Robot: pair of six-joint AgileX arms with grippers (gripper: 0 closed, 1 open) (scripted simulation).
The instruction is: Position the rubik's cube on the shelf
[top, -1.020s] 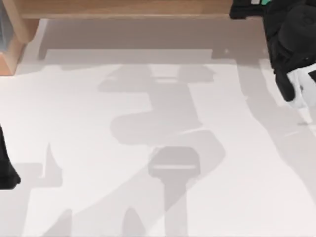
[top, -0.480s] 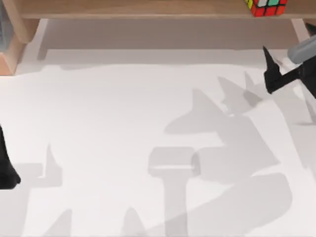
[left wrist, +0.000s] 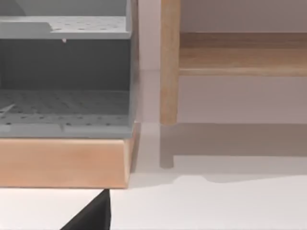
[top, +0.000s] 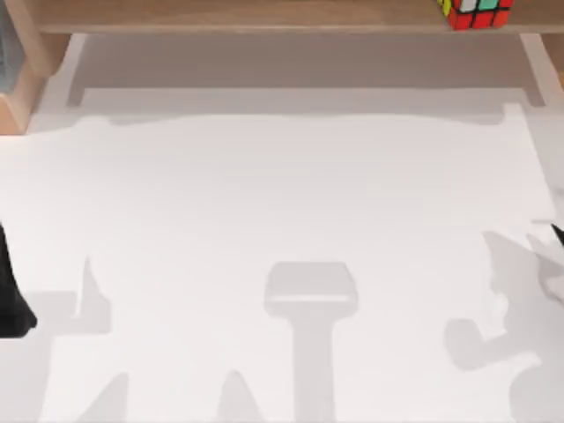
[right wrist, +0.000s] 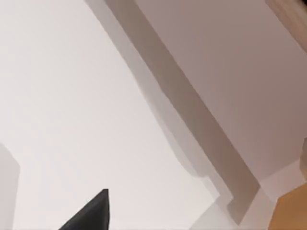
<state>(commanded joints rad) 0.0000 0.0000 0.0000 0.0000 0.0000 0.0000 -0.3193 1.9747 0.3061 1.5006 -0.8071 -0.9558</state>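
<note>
The rubik's cube point(top: 476, 12) sits on the shelf point(top: 238, 16), near the right end of the long wooden board, with red, yellow, teal and white stickers showing. Nothing holds it. My right gripper point(top: 557, 234) is low at the table's right edge, well in front of the shelf, and is open; one dark fingertip point(right wrist: 91, 213) hangs over bare table. My left gripper point(top: 12, 300) stays parked at the left edge, open, its fingertip point(left wrist: 91, 216) pointing toward the shelf's left support point(left wrist: 169, 62).
A grey perforated rack on a light wooden base point(left wrist: 62, 160) stands beside the shelf's left end. The shelf's left side support point(top: 40, 40) ends above the table at the back left. White tabletop point(top: 282, 203) stretches in front of the shelf.
My right arm has drawn back from the shelf's right end toward the front right edge of the table, leaving the cube on the board. The left arm has not moved.
</note>
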